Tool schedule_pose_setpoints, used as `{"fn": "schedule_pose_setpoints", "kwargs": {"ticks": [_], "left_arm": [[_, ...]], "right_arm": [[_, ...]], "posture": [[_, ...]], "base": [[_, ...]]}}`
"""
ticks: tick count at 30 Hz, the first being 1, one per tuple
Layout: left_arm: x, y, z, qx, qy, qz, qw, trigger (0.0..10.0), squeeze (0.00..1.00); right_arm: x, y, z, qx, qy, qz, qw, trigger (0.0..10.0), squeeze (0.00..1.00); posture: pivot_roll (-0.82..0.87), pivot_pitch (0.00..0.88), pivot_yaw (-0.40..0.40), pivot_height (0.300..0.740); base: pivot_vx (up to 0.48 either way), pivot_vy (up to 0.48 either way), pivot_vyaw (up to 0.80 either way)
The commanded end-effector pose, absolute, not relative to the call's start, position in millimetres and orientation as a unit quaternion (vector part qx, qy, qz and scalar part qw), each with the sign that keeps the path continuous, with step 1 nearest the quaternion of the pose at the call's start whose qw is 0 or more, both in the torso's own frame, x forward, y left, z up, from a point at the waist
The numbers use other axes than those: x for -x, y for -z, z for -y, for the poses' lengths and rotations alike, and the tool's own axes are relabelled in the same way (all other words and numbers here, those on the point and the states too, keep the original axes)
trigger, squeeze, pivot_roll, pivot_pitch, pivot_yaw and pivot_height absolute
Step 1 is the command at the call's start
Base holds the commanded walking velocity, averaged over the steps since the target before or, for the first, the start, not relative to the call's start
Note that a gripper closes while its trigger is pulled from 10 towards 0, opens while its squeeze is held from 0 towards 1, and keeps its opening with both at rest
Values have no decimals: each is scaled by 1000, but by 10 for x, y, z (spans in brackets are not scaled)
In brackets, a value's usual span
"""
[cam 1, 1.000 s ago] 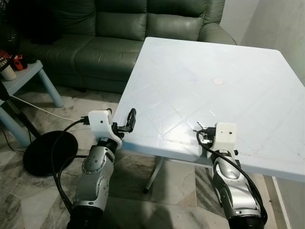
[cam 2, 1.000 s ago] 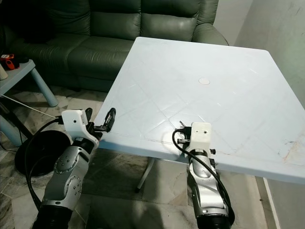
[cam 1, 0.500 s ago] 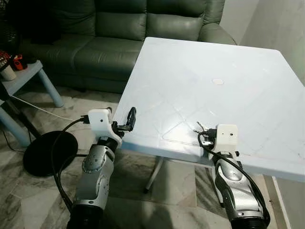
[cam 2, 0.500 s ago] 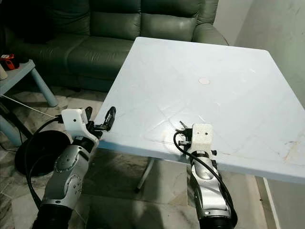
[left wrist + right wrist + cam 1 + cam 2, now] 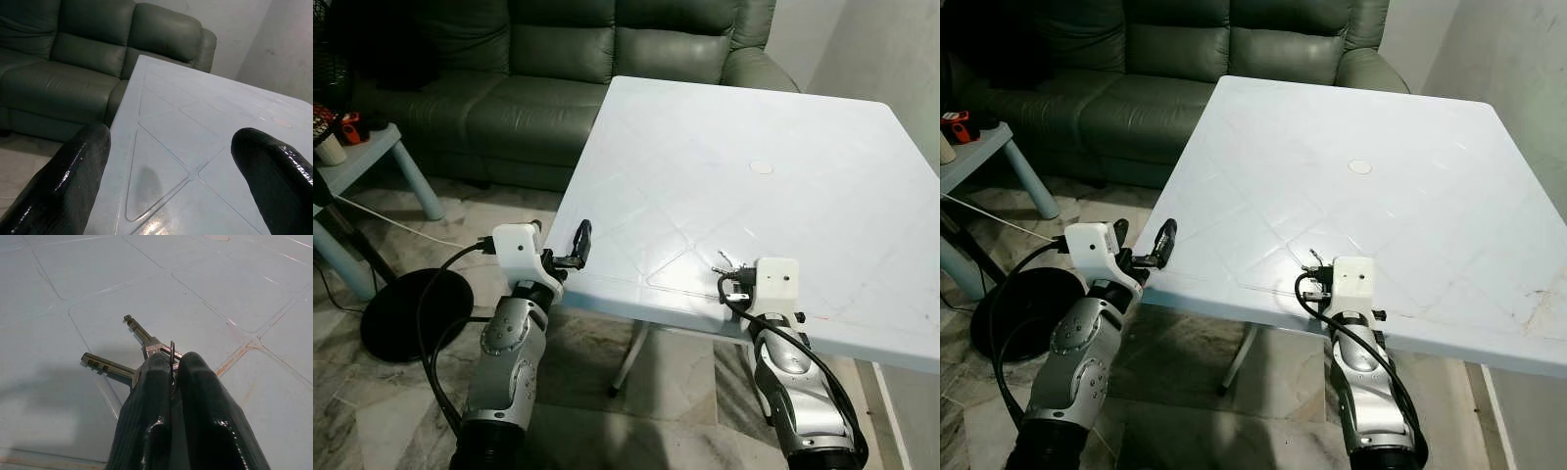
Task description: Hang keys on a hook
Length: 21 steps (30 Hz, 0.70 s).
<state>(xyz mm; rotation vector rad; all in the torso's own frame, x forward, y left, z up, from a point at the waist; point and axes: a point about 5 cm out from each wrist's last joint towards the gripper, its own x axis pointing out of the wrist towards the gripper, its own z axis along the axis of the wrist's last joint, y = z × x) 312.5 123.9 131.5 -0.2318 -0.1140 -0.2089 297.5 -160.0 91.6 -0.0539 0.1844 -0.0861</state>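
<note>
While my right gripper [image 5: 172, 369] pinches the key ring [image 5: 171, 357], the light, stiff keys [image 5: 124, 357] will likely dangle; my left gripper [image 5: 168, 171] hovers spread apart.

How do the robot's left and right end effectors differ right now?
The right end effector is shut on the keys, which stick out past its fingertips; the left end effector is open and holds nothing. The right one is over the white table, near its front edge; the left one is at the table's left front corner, its fingers pointing across the top. Both have two black fingers on a silver arm.
</note>
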Motion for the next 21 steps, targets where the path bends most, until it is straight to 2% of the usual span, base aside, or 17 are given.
{"fn": "schedule_pose_setpoints", "kwargs": {"ticks": [1,18,21], "left_arm": [[-3127,-1344,-1247,111,100,61,987,10000,0],[-3157,-1321,-1269,96,108,51,988,10000,0],[-3242,-1406,-1315,78,112,62,989,10000,0]], "right_arm": [[-2954,-907,1608,27,43,-92,995,0,0],[-3060,-1098,1577,33,30,-39,998,0,0],[-3152,-1325,1576,111,12,32,993,0,0]], "posture": [[-26,89,-40,732],[-32,56,-38,732],[-33,37,-33,732]], "base": [[0,0,0],[0,0,0],[0,0,0]]}}
